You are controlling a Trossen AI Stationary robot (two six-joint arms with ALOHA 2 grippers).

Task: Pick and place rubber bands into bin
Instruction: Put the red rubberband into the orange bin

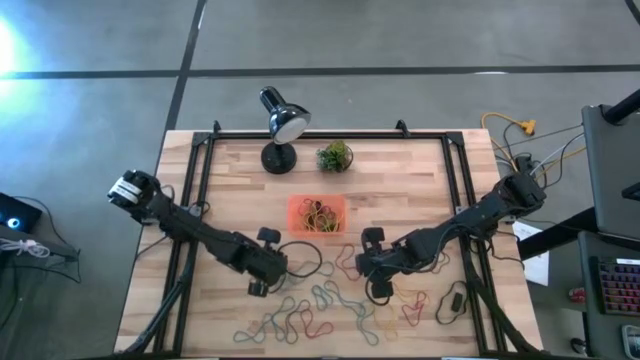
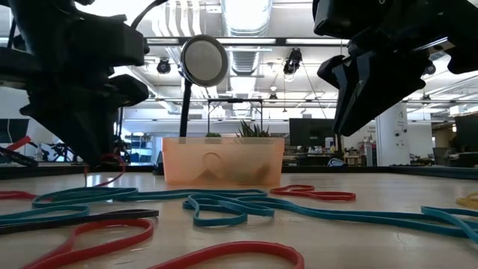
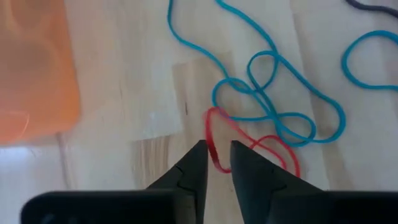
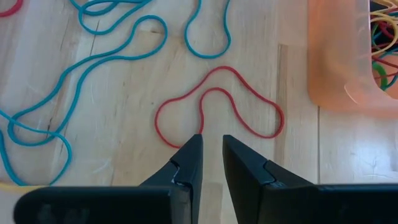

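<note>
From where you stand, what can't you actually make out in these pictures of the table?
- How many rubber bands the bin holds: the right wrist view cuts it at the edge; its frosted wall hides them in the low view.
- Whether the left gripper grips the red band running between its jaws.
- Single bands in the high view: too small.

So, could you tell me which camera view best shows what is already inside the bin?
The high view: it looks straight down into the bin at its rubber bands. The low view shows only its wall, the right wrist view one corner with some bands, and the left wrist view a blurred edge.
</note>
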